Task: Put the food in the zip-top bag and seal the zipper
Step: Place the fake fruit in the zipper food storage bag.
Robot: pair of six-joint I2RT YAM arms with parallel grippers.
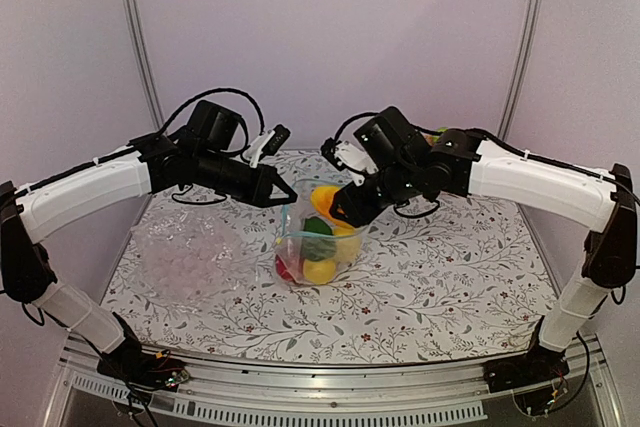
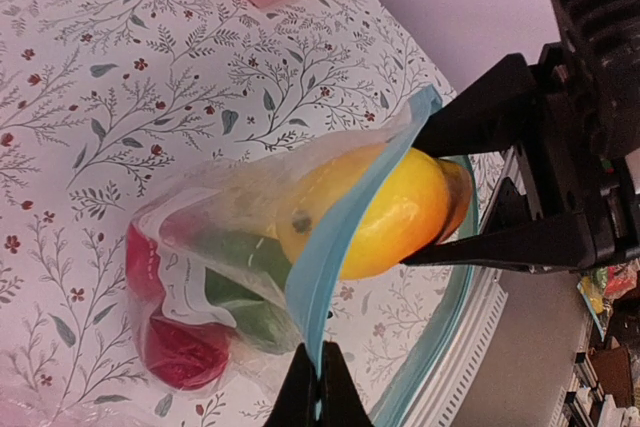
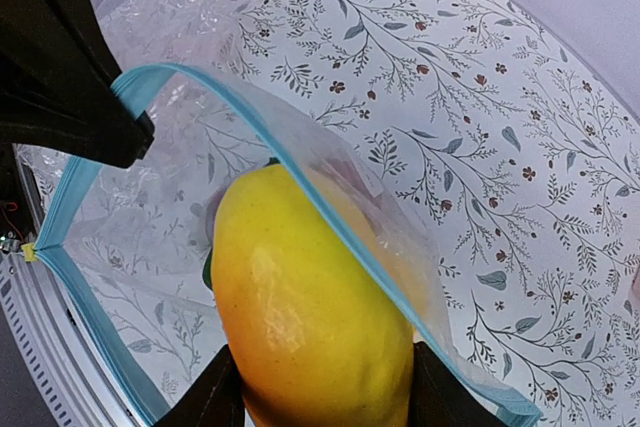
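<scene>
Your left gripper [image 2: 318, 387], bottom centre of its wrist view, is pressed together on the zipper [image 2: 345, 227] of the zip-top bag [image 1: 292, 239]. Your right gripper [image 3: 322, 402] pinches a yellow fruit [image 3: 300, 287] in the bag's mouth, mid-frame from above.

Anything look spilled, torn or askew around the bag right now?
Nothing stands out. The left claw pinches the zipper, holding the zip-top bag open, and the right claw holds a yellow mango partway through the mouth; other food sits inside.
</scene>
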